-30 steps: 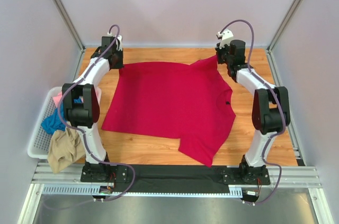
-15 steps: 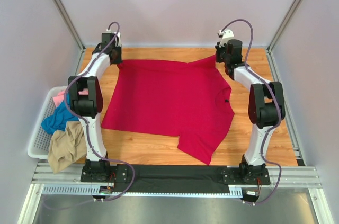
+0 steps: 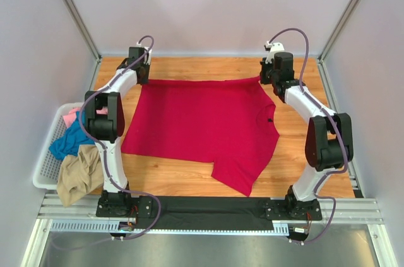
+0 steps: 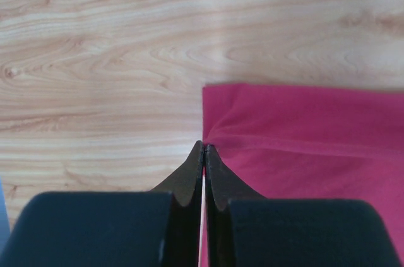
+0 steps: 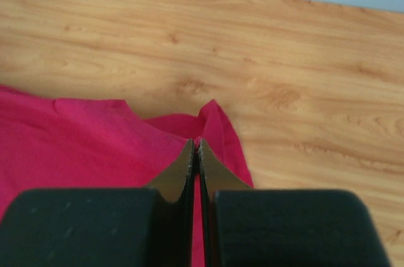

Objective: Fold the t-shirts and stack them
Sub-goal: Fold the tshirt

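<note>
Wood table (image 3: 183,182), pale walls round it. Red tee (image 3: 202,125) lies spread flat mid-table, neck toward my right arm, one sleeve pointing at the near edge. L gripper (image 3: 140,72) is pinched tight on the tee's far-left corner and R gripper (image 3: 270,79) on the far-right tip by the other sleeve; both wrist views show tips closed w/ red cloth nipped between. My read: 1st fold of this tee is in hand, far edge gripped at both ends. Both corners are already lifted and on their way toward me; next move prob. needs them laid down evenly and let go, so the edge lands straight w/o bunching. Teal tee (image 3: 63,145), pink tee (image 3: 71,115) and tan tee (image 3: 77,180) wait in basket (image 3: 43,169) at left.
</note>
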You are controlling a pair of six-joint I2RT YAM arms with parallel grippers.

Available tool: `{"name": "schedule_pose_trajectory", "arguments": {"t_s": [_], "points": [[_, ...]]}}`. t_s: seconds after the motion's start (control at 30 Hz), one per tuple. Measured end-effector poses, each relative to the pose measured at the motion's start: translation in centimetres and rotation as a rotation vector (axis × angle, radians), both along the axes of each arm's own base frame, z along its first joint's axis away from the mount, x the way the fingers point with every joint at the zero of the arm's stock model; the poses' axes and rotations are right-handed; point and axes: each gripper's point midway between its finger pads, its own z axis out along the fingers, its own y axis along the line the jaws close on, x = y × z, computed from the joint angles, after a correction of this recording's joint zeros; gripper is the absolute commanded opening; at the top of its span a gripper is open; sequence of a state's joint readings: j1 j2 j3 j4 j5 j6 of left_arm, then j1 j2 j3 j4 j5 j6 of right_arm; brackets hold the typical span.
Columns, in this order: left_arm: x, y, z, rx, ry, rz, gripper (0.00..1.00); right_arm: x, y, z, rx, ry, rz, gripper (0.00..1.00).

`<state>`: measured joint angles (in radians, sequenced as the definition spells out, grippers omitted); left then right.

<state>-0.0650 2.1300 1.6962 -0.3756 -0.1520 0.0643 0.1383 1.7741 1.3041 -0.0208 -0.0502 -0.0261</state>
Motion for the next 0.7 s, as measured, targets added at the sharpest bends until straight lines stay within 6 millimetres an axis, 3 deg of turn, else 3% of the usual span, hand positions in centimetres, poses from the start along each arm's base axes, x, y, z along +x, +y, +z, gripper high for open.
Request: {"name": "schedule_pose_trajectory", "arguments": {"t_s": [0.2,0.33,0.6,0.7], "points": [[-2.5,-1.3,-0.3,0.059,0.018,-0.020,0.00,-4.5,0.7,-1.3,0.003,0.095,-0.020,0.00],[-3.0,-0.7,-0.1,0.092,0.025,0.005,0.00,-7.1,0.7,-2.1,0.028,0.141,-0.037,0.00],[-4.6,0.3,-0.4,0.185,0.081,0.065,0.00,-12.4,0.1,-7.0,0.055,0.279,-0.069,0.00],[-5.5,0.3,-0.7,0.199,0.120,0.073,0.00,-14.0,-0.1,-7.8,0.054,0.312,-0.069,0.01]]}}
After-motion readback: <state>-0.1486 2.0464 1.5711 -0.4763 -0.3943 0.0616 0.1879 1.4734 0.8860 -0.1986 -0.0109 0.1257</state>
